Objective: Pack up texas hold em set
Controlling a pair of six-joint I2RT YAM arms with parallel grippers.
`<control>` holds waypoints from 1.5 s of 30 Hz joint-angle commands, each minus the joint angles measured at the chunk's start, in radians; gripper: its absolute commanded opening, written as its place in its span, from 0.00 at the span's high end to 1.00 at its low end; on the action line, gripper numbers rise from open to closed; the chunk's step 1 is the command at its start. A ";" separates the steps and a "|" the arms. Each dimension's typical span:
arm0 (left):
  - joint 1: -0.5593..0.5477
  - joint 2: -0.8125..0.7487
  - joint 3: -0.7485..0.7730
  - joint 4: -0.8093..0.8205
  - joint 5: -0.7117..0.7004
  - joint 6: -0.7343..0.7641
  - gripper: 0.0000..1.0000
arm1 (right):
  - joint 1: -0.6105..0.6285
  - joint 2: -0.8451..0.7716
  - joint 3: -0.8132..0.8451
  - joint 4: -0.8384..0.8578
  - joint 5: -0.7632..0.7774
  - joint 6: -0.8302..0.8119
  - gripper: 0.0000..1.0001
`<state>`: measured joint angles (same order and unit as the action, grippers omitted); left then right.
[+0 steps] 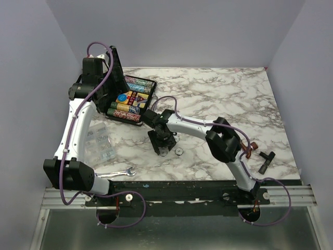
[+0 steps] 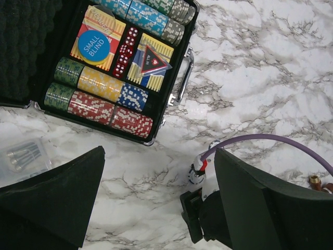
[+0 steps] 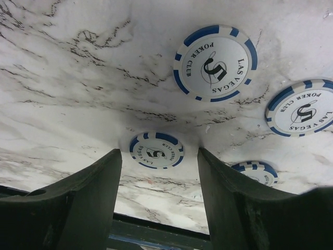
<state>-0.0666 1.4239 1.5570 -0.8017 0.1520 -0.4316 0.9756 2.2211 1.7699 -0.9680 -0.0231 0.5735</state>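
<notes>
Marbled white counter [image 1: 223,99], enclosed by plain pale walls, carried the set at its far left. The black case [image 2: 26,47] stood open with its foam-lined lid raised and its metal handle [image 2: 183,78] facing the counter's middle. Inside lay rows of multicoloured chips [image 2: 99,83], red dice [image 2: 125,52] and a blue disc [image 2: 97,46] marked SMALL BLIND. A dark red triangle [image 2: 153,61] rested on the yellow-blue card box [image 2: 162,48].

Whitish round chips [image 3: 216,62] with blue edge marks lay loose on the bare counter, well apart from the case (four showed in the right wrist view).

The left hand [image 2: 158,172] hovered above the counter near the case's front corner, fingers spread wide with nothing between them. The right hand [image 3: 158,156] stood low over the counter, closing, with its fingers parted to either side of one small chip [image 3: 156,151]. A gap showed on both sides of that chip.

A silver wrench [image 1: 117,172] lay near the left arm's base, and a clear plastic box [image 1: 99,140] sat beside that arm.
</notes>
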 commanded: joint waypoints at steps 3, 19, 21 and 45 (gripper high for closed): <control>0.005 -0.032 -0.003 0.018 0.034 -0.006 0.14 | 0.030 0.071 0.036 -0.090 0.087 -0.007 0.41; 0.005 -0.036 -0.006 0.022 0.053 -0.009 0.14 | 0.059 0.143 0.110 -0.141 0.104 -0.004 0.44; 0.005 -0.036 -0.005 0.022 0.056 -0.009 0.14 | 0.058 0.143 0.102 -0.128 0.097 -0.007 0.45; 0.005 -0.033 -0.012 0.029 0.069 -0.009 0.14 | 0.058 0.124 0.077 -0.069 0.093 -0.040 0.61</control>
<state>-0.0666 1.4151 1.5566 -0.7887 0.1959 -0.4355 1.0153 2.2951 1.8763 -1.0668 0.0460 0.5377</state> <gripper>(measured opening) 0.856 0.441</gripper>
